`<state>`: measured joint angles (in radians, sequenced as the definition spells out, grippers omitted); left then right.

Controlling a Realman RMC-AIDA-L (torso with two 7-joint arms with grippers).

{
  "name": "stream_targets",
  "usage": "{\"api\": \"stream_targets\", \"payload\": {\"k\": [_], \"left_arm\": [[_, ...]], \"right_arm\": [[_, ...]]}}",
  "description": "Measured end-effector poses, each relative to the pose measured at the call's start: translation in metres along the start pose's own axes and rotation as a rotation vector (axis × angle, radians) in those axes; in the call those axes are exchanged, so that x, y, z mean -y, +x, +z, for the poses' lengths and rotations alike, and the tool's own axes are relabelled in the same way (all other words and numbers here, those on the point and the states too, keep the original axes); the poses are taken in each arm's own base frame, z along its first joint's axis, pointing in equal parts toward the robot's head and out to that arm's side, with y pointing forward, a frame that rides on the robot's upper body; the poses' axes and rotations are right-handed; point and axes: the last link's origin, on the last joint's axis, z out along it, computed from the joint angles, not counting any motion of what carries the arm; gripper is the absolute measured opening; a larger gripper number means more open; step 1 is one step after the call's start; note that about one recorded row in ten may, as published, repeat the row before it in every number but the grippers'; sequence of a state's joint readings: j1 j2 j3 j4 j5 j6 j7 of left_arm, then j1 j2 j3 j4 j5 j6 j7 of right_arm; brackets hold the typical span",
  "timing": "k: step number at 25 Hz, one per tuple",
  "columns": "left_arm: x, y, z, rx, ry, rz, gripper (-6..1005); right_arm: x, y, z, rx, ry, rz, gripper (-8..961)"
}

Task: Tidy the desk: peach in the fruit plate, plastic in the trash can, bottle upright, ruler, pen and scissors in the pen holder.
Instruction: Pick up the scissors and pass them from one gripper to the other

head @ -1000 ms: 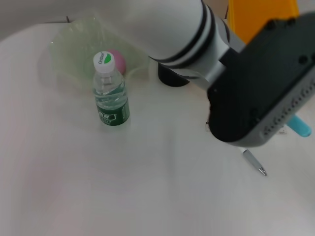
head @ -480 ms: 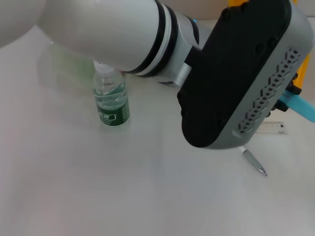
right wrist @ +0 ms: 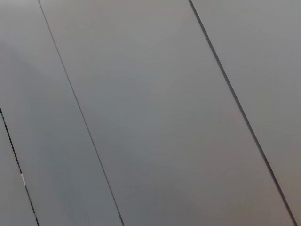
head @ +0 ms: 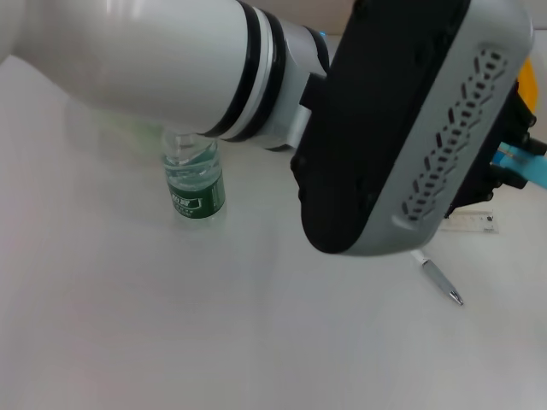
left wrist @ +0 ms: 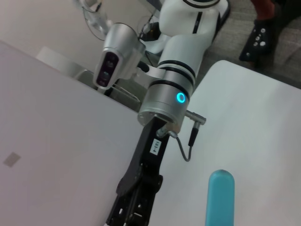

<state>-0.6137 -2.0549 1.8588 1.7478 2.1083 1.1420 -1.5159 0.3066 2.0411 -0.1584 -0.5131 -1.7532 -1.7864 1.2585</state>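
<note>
one white desk [head: 128, 325] under bottle [head: 195, 184], pen [head: 441, 280].

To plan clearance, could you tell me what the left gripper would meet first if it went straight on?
Only the blue object at the tip of the left gripper; beyond, the way looks free to the picture's edge, depth unclear.

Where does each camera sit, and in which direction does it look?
Head view: on the head, looking down at the table and bottle; the left arm crosses it, left gripper at the far right.
Left wrist view: on the left wrist, facing back at the robot's body and the other arm.
Right wrist view: faces a grey lined surface; no body shows.
Head and left wrist views share the blue object.
</note>
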Motion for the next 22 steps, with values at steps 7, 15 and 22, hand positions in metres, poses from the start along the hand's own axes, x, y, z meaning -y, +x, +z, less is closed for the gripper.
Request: {"api": "stream_targets", "payload": {"k": [7, 15, 22], "left_arm": [[0.004, -0.001, -0.005, -0.032, 0.051, -0.055, 219], [0.012, -0.002, -0.013, -0.081, 0.112, -0.11, 218], [0.004, -0.002, -0.012, -0.1, 0.131, -0.08, 219]], "right_arm": [[0.001, 0.001, 0.003, 0.0, 0.005, -0.034, 824], [0.0, 0.004, 0.003, -0.002, 0.006, -0.075, 824], [0.007, 0.0, 0.007, 0.102, 0.048, 0.166, 824]]}}
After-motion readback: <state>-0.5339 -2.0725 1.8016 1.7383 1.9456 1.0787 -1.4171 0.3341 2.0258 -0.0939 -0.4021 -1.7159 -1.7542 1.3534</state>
